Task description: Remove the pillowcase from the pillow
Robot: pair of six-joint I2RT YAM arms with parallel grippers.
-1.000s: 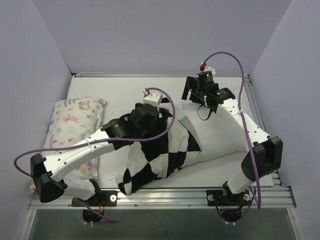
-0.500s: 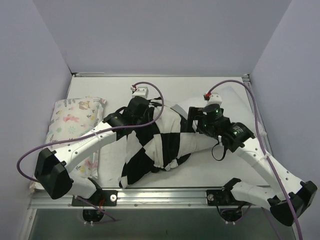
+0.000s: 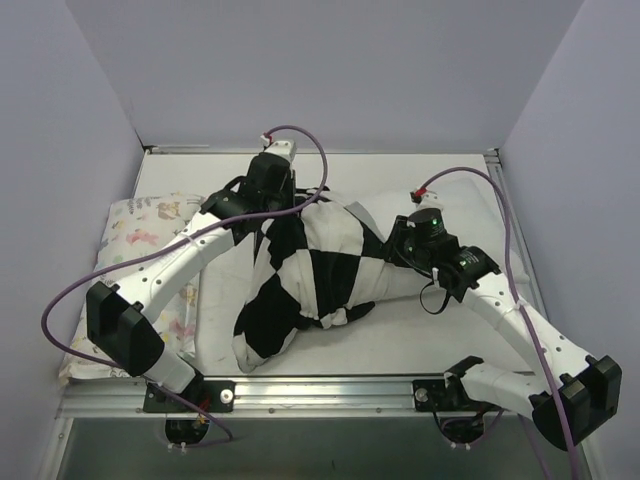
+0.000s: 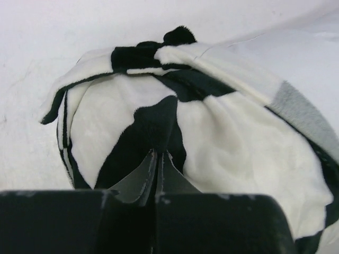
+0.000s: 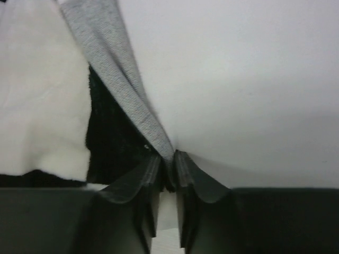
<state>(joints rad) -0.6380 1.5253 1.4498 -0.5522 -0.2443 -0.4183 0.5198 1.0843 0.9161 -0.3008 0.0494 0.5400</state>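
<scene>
The left gripper's (image 4: 157,159) fingers were pressed together, empty, with the pillowcase (image 3: 310,270) bunched just ahead. The right gripper's (image 5: 168,166) fingers pinched the pillowcase at the grey hem (image 5: 114,69), seemingly anchoring it.

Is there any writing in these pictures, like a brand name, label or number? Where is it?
No text can be read in any view.
pillowcase: black-and-white checks only, no lettering.
floral pillow: pastel pictures only, no words.
right arm: a green light, not a sign.
red-and-white plug on the right arm's cable: too small to tell if anything is printed on it.
</scene>
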